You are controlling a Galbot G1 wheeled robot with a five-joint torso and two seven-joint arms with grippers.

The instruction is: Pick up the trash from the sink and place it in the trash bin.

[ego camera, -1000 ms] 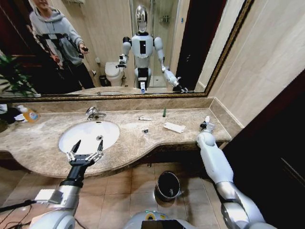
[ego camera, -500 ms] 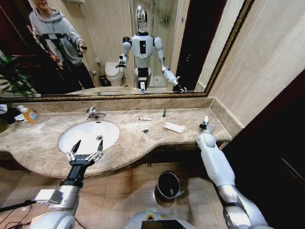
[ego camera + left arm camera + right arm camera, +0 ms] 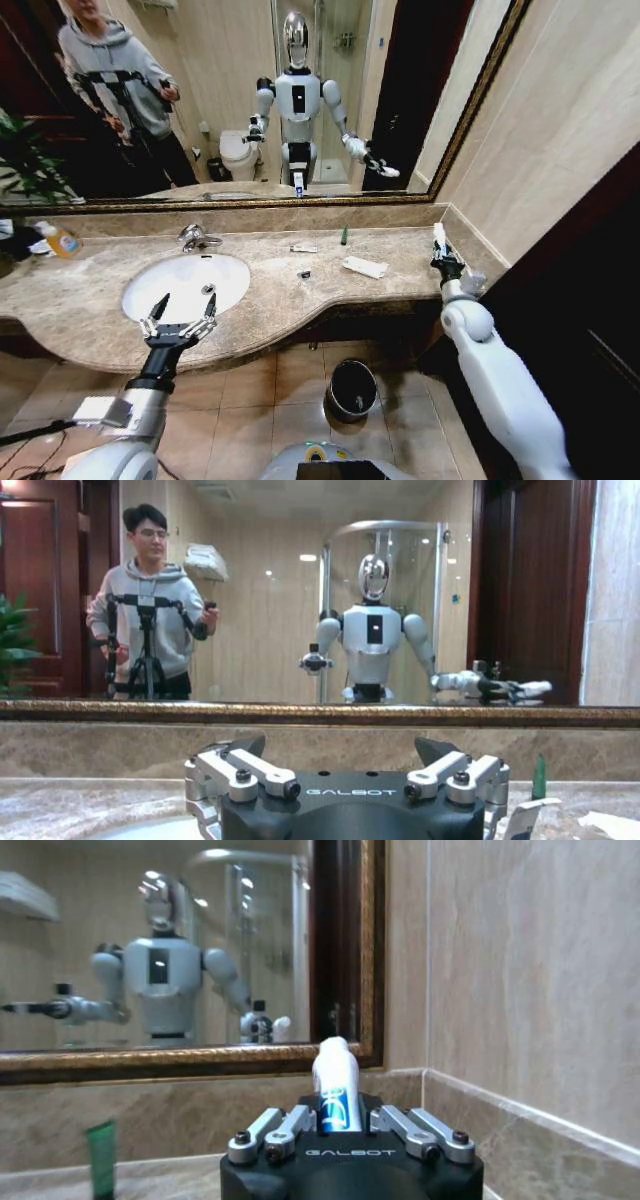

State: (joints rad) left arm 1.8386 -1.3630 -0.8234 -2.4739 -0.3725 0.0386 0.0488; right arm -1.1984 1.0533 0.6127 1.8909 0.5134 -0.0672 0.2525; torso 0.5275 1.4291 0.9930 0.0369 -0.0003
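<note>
right gripper (image 3: 340, 1136) clamps white mini bottle (image 3: 334, 1084) above worktop's right end, lifted for binning | left gripper (image 3: 178, 320) splayed, idle over sink (image 3: 140, 278) front rim

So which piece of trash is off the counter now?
The white mini bottle, clamped in the right gripper; the others lie on the countertop.

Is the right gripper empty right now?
No, the right gripper is shut on a white mini bottle standing up between its fingers.

Gold-framed mirror (image 3: 200, 100), beige tiled walls (image 3: 570, 110), tiled floor (image 3: 250, 410).
</note>
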